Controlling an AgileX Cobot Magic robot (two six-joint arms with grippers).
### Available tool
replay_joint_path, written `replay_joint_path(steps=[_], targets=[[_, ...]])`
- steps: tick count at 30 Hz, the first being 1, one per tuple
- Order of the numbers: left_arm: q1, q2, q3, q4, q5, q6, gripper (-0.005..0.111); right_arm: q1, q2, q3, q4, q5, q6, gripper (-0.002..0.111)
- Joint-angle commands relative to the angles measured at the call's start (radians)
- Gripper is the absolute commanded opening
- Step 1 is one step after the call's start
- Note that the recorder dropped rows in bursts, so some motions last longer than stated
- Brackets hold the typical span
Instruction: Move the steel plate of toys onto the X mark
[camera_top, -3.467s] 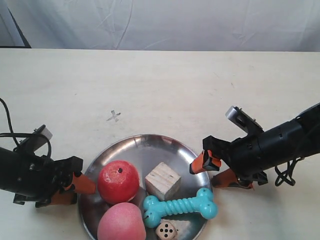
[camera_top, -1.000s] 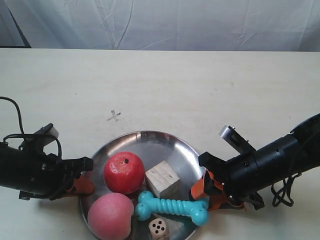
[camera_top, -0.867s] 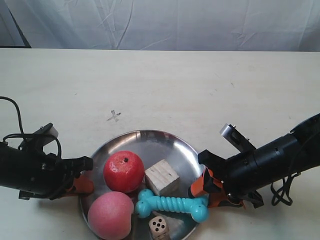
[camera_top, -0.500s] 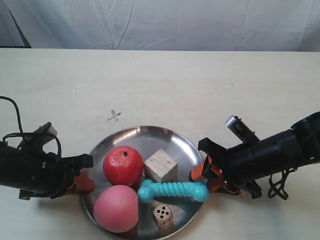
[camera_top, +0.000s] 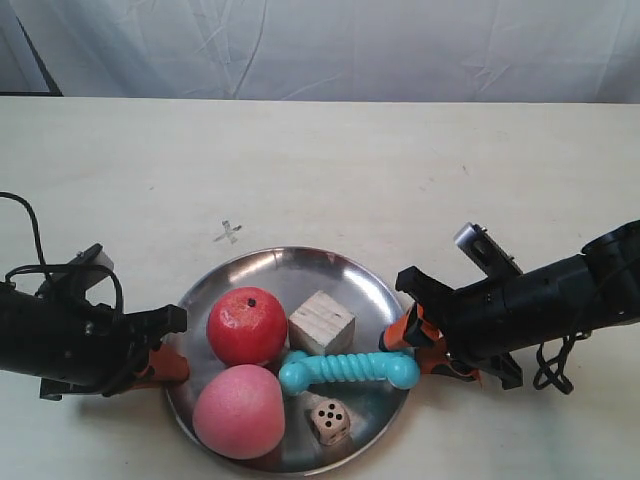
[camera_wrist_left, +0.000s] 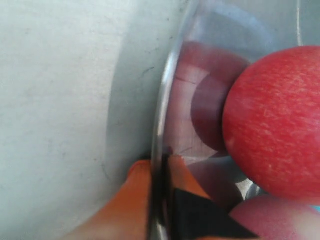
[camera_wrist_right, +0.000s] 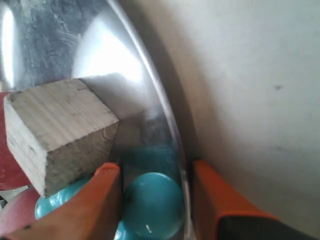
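Note:
The steel plate lies at the table's near edge, just short of the X mark. It carries the red apple, pink peach, wooden cube, turquoise bone and die. My left gripper is shut on the plate's rim beside the apple. My right gripper pinches the opposite rim, with the bone's end caught between its fingers, next to the cube.
Pale beige table stretches beyond the X mark to a white cloth backdrop. Black cables trail from both arms, at the left and the right.
The plate has shifted away from the near edge toward the X mark, both grippers moving with it. The toys rolled and slid a little inside it.

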Motion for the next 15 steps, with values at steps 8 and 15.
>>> replay_joint_path(steps=[8,15], targets=[[-0.013,0.003,0.002,0.04,0.072,0.025,0.0,-0.001,0.026,-0.002,-0.005,-0.165,-0.022,0.001],[-0.013,0.003,0.002,0.045,0.091,0.025,0.0,-0.001,0.026,-0.02,-0.017,-0.162,-0.035,0.001]])
